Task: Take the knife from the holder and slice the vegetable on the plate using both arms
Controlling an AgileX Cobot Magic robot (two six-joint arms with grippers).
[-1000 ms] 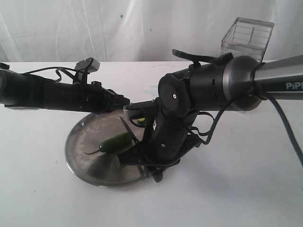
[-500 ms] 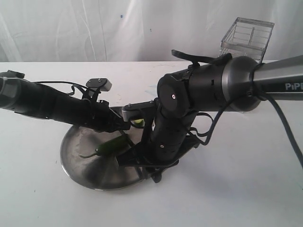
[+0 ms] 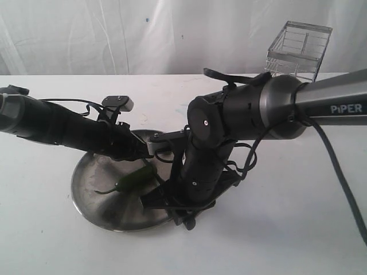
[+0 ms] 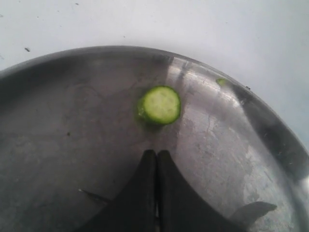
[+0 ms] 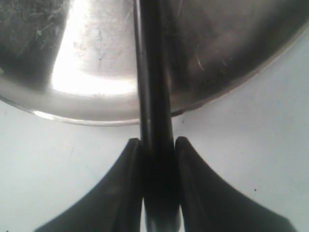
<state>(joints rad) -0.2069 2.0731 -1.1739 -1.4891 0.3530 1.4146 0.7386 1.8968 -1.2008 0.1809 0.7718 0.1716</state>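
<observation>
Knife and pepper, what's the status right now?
Right gripper clamped on knife. Left gripper shut, empty, over plate. One slice cut off; pepper on plate. Nothing in the way.

Dark green vegetable point(image 3: 135, 178); shiny silver plate point(image 3: 92, 203); black knife point(image 5: 155, 96); pale green slice point(image 4: 160, 104).

The white lettering "PiPER" is read on the grey tube point(image 3: 338, 103) of the right arm; no other text is legible.

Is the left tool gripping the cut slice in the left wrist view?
No. The left tool is shut empty, with the round green slice lying apart on the plate.
</observation>
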